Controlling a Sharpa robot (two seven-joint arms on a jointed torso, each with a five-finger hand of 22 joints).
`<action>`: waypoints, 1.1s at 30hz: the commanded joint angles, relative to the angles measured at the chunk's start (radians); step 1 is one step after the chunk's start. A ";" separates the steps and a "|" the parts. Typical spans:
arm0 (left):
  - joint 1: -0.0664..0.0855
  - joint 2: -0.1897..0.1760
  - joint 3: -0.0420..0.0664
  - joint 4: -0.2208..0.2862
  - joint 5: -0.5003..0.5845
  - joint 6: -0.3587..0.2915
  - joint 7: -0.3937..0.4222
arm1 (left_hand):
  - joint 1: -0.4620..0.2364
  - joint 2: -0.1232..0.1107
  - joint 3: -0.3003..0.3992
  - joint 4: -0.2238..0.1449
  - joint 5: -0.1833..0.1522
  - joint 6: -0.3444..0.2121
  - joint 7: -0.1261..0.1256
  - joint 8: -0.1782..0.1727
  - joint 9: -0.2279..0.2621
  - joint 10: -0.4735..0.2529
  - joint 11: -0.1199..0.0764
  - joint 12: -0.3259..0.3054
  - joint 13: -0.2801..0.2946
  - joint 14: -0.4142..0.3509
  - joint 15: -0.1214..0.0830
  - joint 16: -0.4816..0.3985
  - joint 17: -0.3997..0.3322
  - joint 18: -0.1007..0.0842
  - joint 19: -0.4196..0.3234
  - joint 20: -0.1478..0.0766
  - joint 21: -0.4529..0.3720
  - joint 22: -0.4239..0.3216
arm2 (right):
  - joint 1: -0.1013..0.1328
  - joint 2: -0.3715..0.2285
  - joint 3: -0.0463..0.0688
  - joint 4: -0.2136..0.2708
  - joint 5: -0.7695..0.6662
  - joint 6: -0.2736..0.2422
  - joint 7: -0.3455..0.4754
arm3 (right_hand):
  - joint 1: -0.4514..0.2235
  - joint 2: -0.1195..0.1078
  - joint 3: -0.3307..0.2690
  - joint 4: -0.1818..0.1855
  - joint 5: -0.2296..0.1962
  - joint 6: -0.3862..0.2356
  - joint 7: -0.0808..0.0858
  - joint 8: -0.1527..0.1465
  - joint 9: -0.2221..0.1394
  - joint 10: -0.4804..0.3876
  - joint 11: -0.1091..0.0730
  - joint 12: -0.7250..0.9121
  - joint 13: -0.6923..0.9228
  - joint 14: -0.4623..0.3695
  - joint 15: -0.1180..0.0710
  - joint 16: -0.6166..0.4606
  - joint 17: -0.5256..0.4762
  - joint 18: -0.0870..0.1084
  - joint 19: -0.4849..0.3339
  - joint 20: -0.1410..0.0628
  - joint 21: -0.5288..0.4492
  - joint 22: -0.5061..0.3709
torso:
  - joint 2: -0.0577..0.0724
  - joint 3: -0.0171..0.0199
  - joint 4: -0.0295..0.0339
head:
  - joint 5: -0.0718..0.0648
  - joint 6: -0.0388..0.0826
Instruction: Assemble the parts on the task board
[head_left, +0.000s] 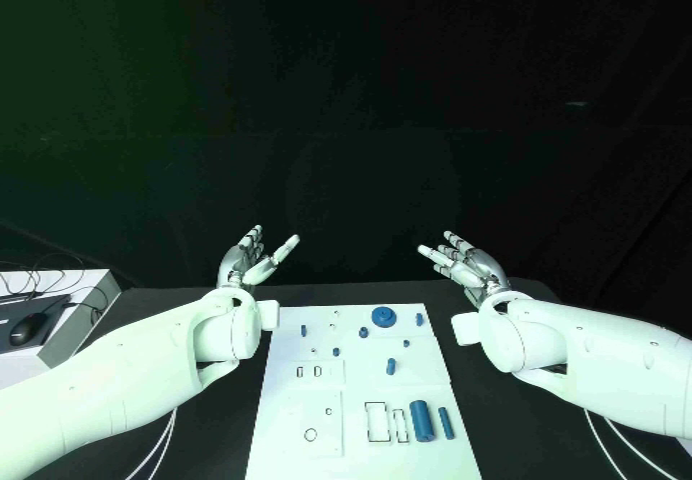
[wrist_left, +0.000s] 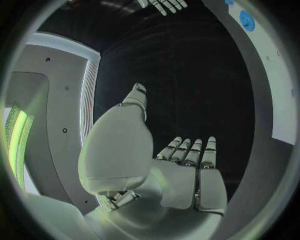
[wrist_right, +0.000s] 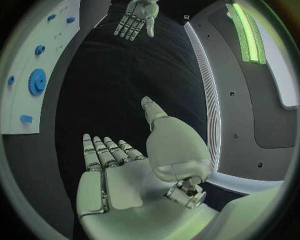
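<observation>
**Plainly: both my hands raised and empty beyond the board**

My left silver many-fingered hand (head_left: 254, 256) is lifted past the far edge of the white rectangular task board (head_left: 289, 400), off its far left corner, fingers straight and apart, palm turned inward, holding nothing. My right silver many-fingered hand (head_left: 464, 262) mirrors it off the far right corner, fingers spread and likewise empty. Neither touches the board or the black table (head_left: 534, 440).

On the board, a round blue toothed gear (head_left: 384, 317) stands near the far edge, with several small blue pegs (head_left: 333, 352) scattered around it. A thick blue cylinder (head_left: 421, 420) and a thinner blue rod (head_left: 444, 422) lie side by side near the near right corner.

At the table's left edge sits a grey box (head_left: 80, 325).
</observation>
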 joint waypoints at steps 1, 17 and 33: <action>0.002 0.015 0.009 -0.034 -0.055 0.124 -0.018 | 0.048 -0.007 0.003 0.015 0.008 0.014 0.008 0.006 0.002 0.005 0.012 0.004 0.002 0.005 0.009 0.004 0.002 0.023 0.005 0.019 0.006 0.002 | 0.018 0.001 -0.012 -0.034 -0.077 0.208 -0.062 | 0.059 0.002 0.003 -0.027 0.011 0.024 0.166 0.008 0.003 0.027 0.013 0.009 0.003 0.029 0.013 0.006 0.004 0.006 0.011 0.017 0.017 0.003 | 0.000 0.0000 0.0001 | 0.000 0.000; -0.002 0.006 0.011 -0.047 -0.058 0.195 -0.007 | 0.062 0.101 0.060 -0.019 0.005 0.250 0.068 0.031 0.019 0.321 0.095 0.029 0.023 0.459 0.047 0.064 0.036 0.037 0.475 0.020 0.151 0.069 | 0.031 0.011 -0.026 -0.111 -0.407 0.168 -0.012 | 0.232 0.003 0.056 -0.142 0.017 0.590 0.107 0.042 0.035 0.794 -0.087 0.044 0.041 0.875 -0.108 0.047 0.042 0.157 0.676 -0.074 0.297 0.045 | 0.004 -0.0019 0.0003 | 0.002 -0.035; -0.007 -0.092 0.011 0.101 -0.139 0.264 -0.031 | 0.011 0.252 -0.045 -0.248 0.005 0.854 0.051 0.047 0.045 1.015 0.001 0.051 0.048 1.138 -0.103 0.172 0.099 0.025 0.906 -0.149 0.348 0.122 | 0.033 0.063 -0.020 -0.121 -1.124 0.159 -0.219 | 0.192 -0.056 0.079 -0.183 0.082 0.988 0.012 0.055 0.055 1.183 -0.244 0.050 0.052 1.353 -0.327 0.579 0.343 0.105 1.048 -0.329 0.773 0.324 | 0.038 -0.0106 0.0051 | 0.003 -0.046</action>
